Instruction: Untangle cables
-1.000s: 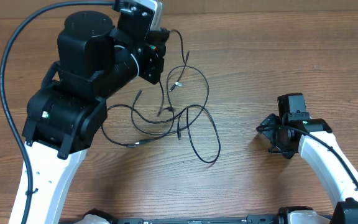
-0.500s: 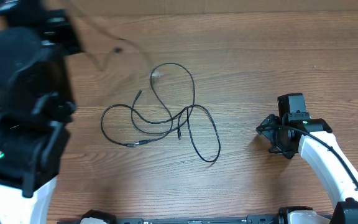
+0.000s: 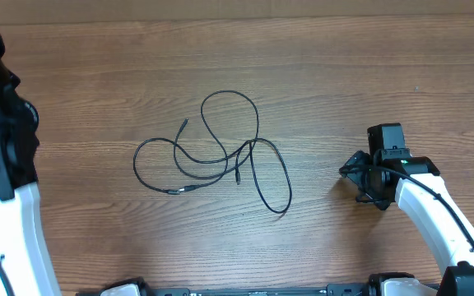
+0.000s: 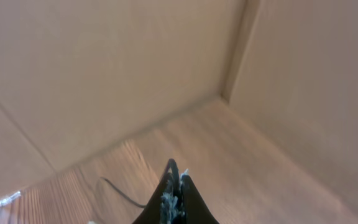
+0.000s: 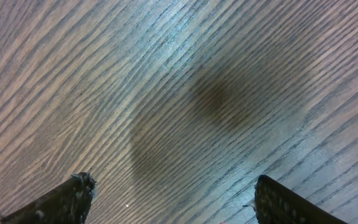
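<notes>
Left gripper (image 4: pixel 174 177) high, pinching cable (image 4: pixel 120 194) — right gripper (image 5: pixel 171 186) low, agape

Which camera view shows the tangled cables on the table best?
Overhead: the whole tangle of cables lies in view. The left wrist view shows only one short cord piece; the right wrist view shows none.

Left arm (image 3: pixel 2 164) cut by the overhead's left edge, thin cable (image 4: pixel 120 191) vanishing behind the left gripper (image 4: pixel 176 180), right gripper (image 5: pixel 173 183) fingers cropped at the right wrist view's bottom edge
</notes>
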{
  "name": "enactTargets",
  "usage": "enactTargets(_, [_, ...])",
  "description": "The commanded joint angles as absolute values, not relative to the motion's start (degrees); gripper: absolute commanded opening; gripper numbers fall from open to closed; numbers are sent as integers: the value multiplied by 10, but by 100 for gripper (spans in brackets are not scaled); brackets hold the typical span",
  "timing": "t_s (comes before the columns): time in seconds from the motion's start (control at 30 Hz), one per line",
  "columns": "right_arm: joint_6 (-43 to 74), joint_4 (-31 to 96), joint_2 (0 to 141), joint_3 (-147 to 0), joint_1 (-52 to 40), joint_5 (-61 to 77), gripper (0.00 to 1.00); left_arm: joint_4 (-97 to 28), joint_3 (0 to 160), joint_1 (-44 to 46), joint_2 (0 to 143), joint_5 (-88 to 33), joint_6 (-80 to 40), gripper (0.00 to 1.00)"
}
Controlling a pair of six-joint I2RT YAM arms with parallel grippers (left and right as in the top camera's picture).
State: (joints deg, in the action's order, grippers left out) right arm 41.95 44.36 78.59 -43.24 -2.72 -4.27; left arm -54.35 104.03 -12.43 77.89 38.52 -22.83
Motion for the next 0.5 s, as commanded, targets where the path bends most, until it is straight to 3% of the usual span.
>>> enactTargets(0.0, [415, 441, 778, -443, -25, -41, 81, -560, 1047, -136, 830, 301, -260, 4])
enactTargets(0.47, [402, 443, 778, -443, -25, -41, 81, -606, 1047, -143, 967, 289, -259, 4])
